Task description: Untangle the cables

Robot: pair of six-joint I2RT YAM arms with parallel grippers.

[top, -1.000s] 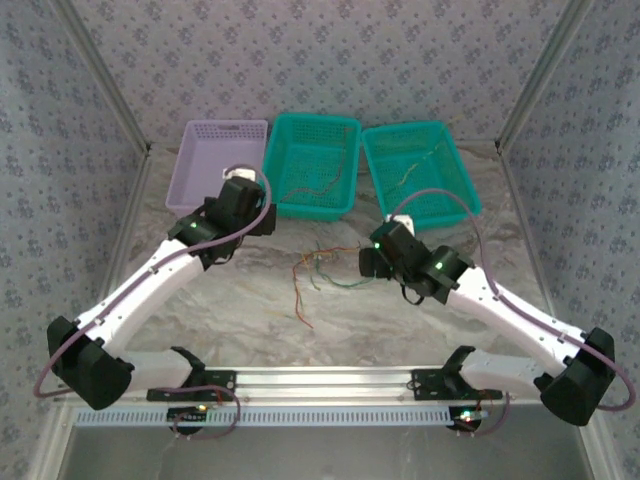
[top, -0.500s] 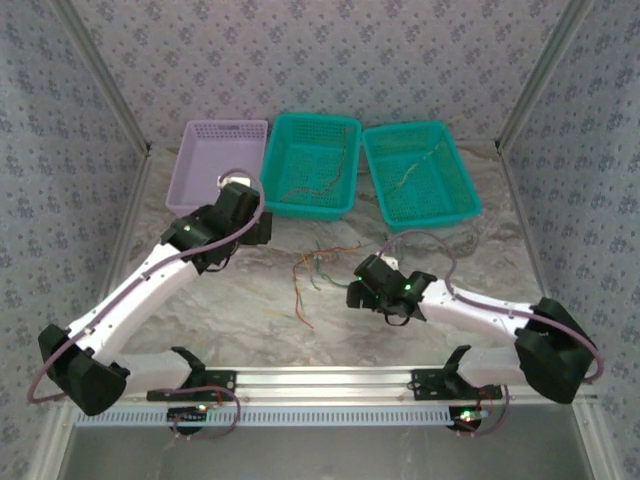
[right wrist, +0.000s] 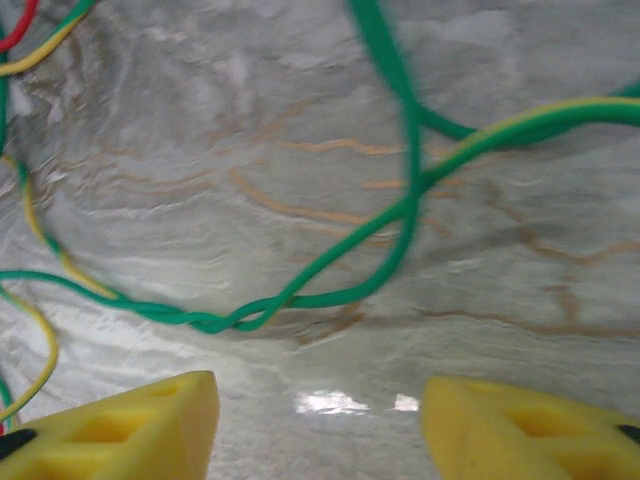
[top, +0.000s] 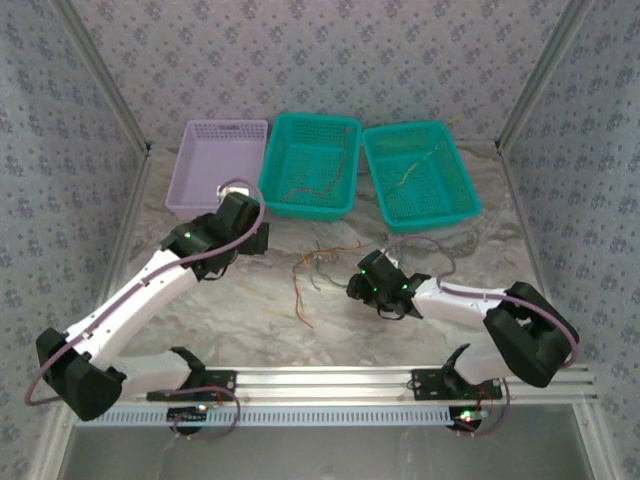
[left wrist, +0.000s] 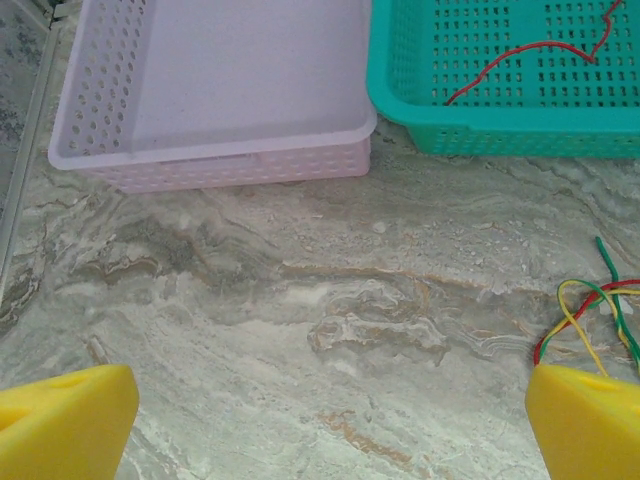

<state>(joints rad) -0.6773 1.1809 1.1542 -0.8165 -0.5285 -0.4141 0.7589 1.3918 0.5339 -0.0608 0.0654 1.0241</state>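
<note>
Right gripper (right wrist: 320,430) is parked low over the marbled table (right wrist: 300,120). Its yellow fingertips (right wrist: 110,425) stand apart, with bare tabletop showing in the gap and nothing pinched between them. Just ahead of the tips are the cables (right wrist: 400,200). Up close they're thin, shiny green strands looping over each other, two of them wound together into a little twist. One has a yellow stripe along it, and some yellow and a bit of red sit off to the side. From the top camera the whole bunch is a loose, spidery knot lying flat mid-table between the two arms, in front of the middle teal basket (top: 342,200). One orange strand trails off toward the near edge, and the right gripper sits right at the knot's right side. Left gripper (left wrist: 320,420) has its jaws as wide as they go and holds nothing. It hangs over bare marble just in front of the lilac basket (left wrist: 210,165), with red, yellow and green loops of the knot peeking in beside one fingertip. One red cable (left wrist: 520,55) lies squiggled in the middle teal basket, and another thin cable (top: 410,175) lies in the right teal basket (top: 462,212).
</note>
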